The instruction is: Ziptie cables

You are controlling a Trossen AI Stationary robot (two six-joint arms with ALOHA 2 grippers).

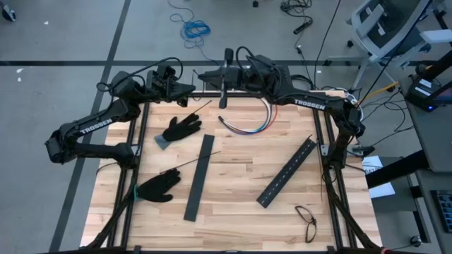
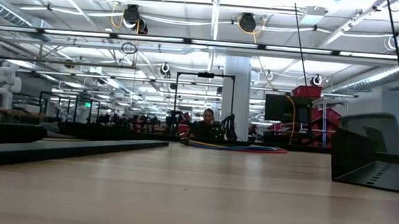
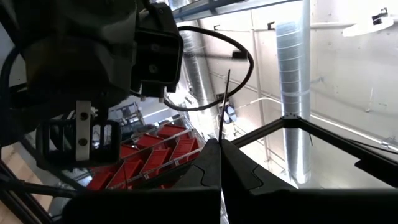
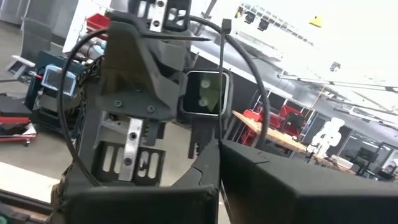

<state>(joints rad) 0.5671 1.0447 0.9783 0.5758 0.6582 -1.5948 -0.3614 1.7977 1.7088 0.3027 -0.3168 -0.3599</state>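
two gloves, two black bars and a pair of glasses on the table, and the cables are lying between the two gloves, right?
Not quite. The high view shows the cables at the table's far edge, beyond both gloves. The rest holds: two black bars and glasses.

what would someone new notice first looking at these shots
Probably both arms, raised at the table's far edge with their tools facing each other: the left tool and right tool are each shut on a ziptie, seen end-on in the wrist views. Next, the cables, curved on the wood near the far middle. Then two black gloves on the left, untouched.
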